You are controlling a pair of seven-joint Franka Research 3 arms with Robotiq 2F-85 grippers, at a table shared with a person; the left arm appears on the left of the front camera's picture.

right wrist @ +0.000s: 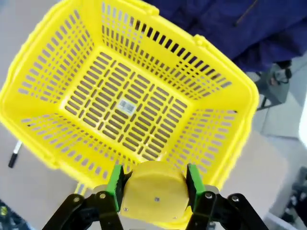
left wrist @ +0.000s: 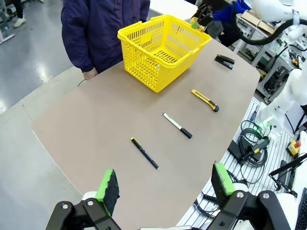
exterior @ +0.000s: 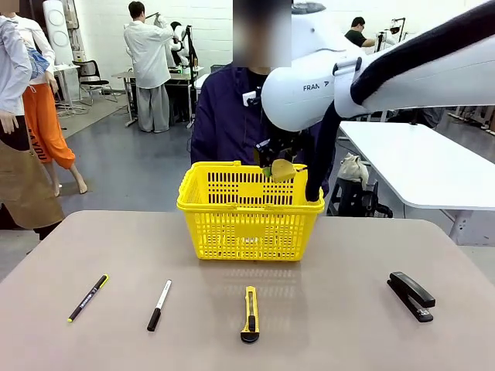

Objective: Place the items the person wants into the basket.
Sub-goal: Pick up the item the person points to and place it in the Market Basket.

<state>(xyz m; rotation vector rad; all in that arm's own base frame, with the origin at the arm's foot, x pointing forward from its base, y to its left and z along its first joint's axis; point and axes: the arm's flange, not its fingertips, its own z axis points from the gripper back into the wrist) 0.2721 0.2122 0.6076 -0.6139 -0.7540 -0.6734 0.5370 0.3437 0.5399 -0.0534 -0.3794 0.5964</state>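
Observation:
The yellow basket (exterior: 247, 212) stands at the table's far middle, in front of the person (exterior: 232, 116) in the dark jacket. My right gripper (exterior: 280, 166) hangs over the basket's right rim, shut on the yellow tape measure (right wrist: 154, 191); below it lies the basket's bare floor (right wrist: 124, 108). The yellow-and-black utility knife (exterior: 250, 313) lies at the front middle and the black stapler (exterior: 411, 295) at the right. My left gripper (left wrist: 165, 184) is open, high above the table's left end, with nothing between its green pads (left wrist: 109, 184).
A black pen with a yellow clip (exterior: 87, 297) and a white-and-black marker (exterior: 159, 305) lie at the front left. The person's hand (left wrist: 89, 73) rests at the far edge beside the basket (left wrist: 163, 50). A white table (exterior: 425, 166) stands behind on the right.

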